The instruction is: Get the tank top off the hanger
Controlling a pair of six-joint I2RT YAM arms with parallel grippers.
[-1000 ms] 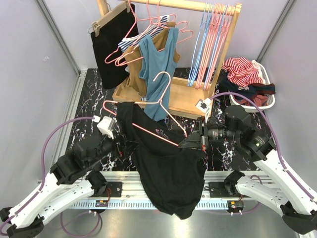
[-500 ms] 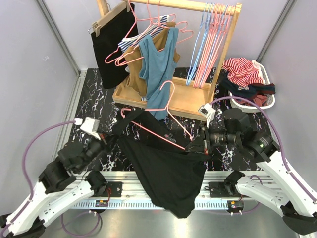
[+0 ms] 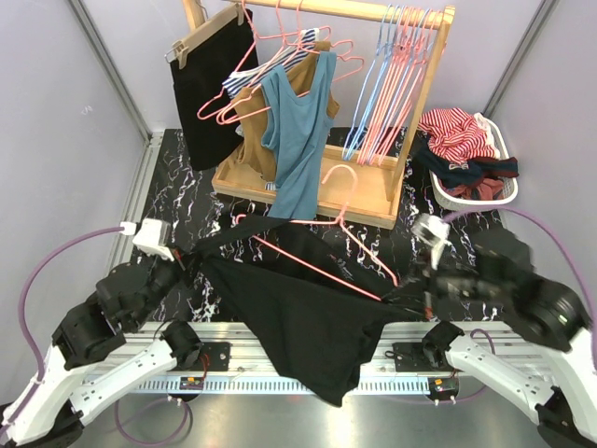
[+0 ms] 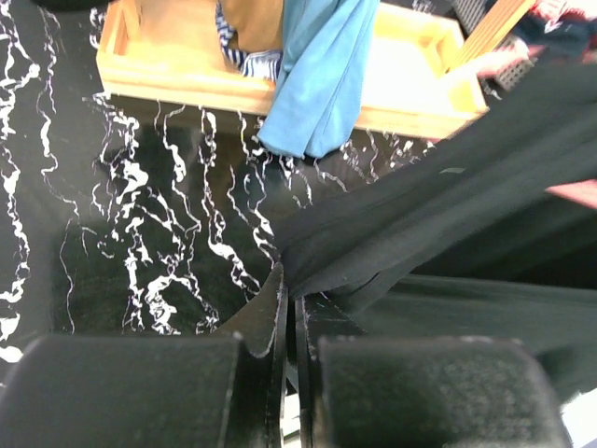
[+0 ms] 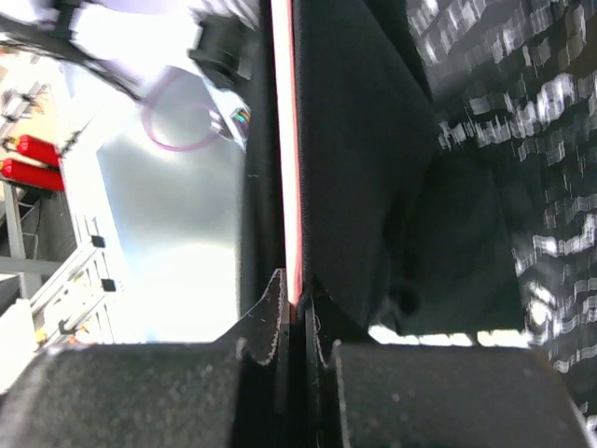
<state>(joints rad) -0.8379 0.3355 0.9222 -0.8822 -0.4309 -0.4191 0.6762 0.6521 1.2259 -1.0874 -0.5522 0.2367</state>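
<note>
The left gripper [image 4: 291, 313] pinched the black fabric tank top [image 3: 298, 317], stretching it toward nine o'clock. The right gripper [image 5: 295, 313], clamped on the thin pink wire hanger [image 5: 292, 140], pulled it toward the right.

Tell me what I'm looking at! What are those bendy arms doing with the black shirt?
Those are two robot arms. One picture looks down from above; the other two come from little cameras on each wrist. The left arm's fingers are pinched shut on the black tank top. The right arm's fingers are pinched on the pink hanger inside it. Behind, on the marble table, stand a wooden clothes rack and a white basket of clothes.
</note>
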